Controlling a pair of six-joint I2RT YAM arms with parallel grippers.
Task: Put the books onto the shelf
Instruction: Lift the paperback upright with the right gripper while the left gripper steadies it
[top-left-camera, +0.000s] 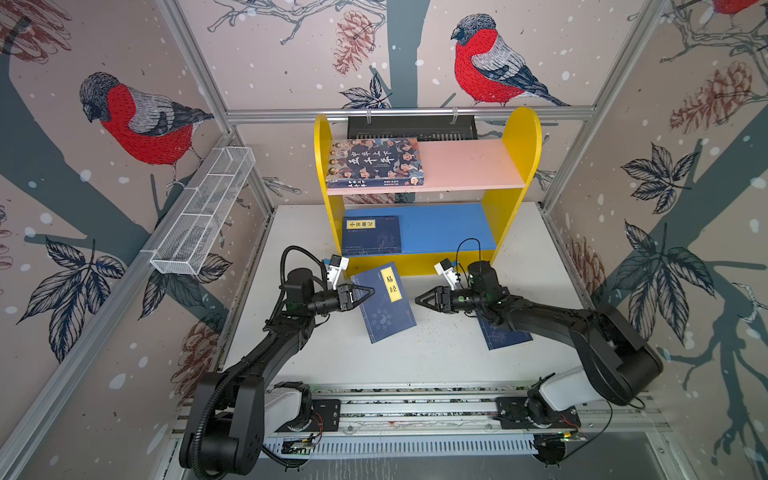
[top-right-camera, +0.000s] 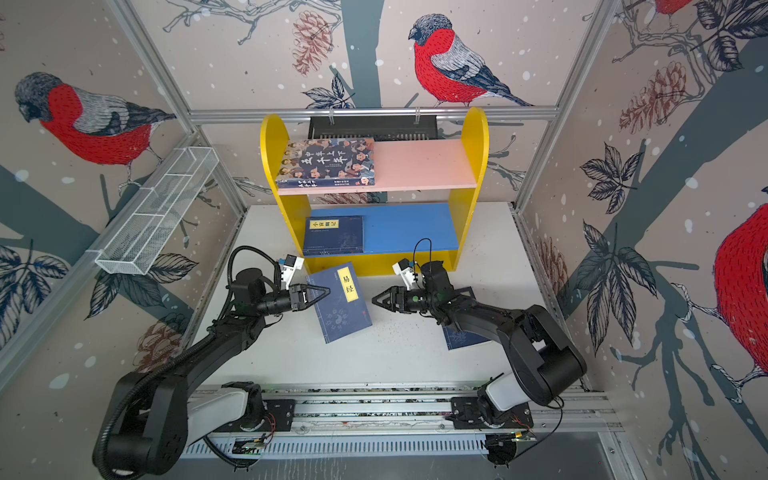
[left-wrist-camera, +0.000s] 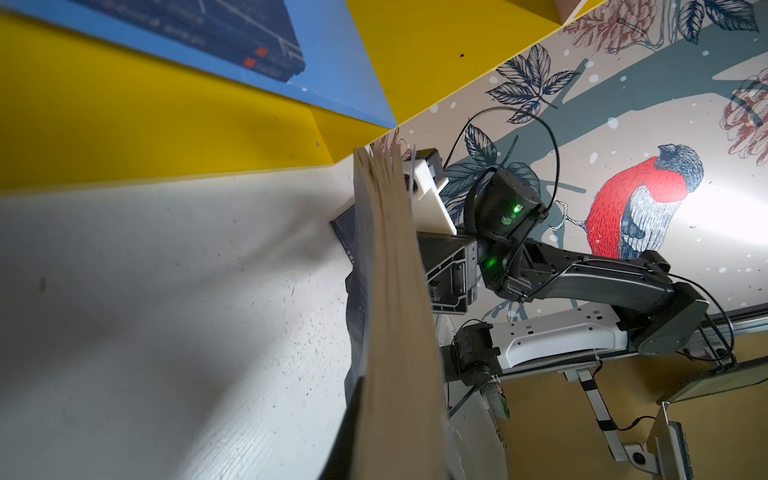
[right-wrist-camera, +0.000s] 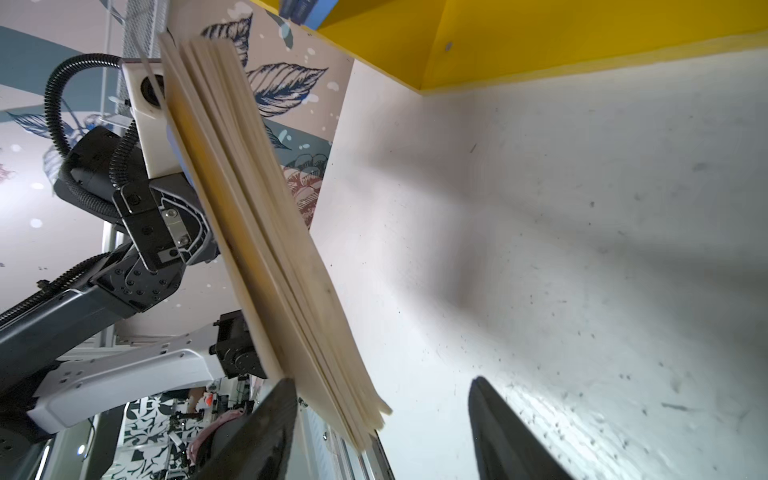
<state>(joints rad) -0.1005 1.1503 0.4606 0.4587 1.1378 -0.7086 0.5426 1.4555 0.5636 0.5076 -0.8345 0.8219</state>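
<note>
Black arms (top-left-camera: 257, 357) are stretching inward: the left gripper (top-left-camera: 371, 292) is pinching the side edge of the navy book (top-left-camera: 388, 309), tilted just before the shelf (top-left-camera: 521, 137) and its blue board (top-left-camera: 449, 226), long side pointing there, while the right gripper (top-left-camera: 419, 300) is hovering beside it, jaws spread wide.

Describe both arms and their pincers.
Both arms: black links, white base segments. The left arm carries ribbed black conduit; right arm a thin looping black cable. The left pincer and right pincer are black, tapered, each beside a white camera block.
</note>
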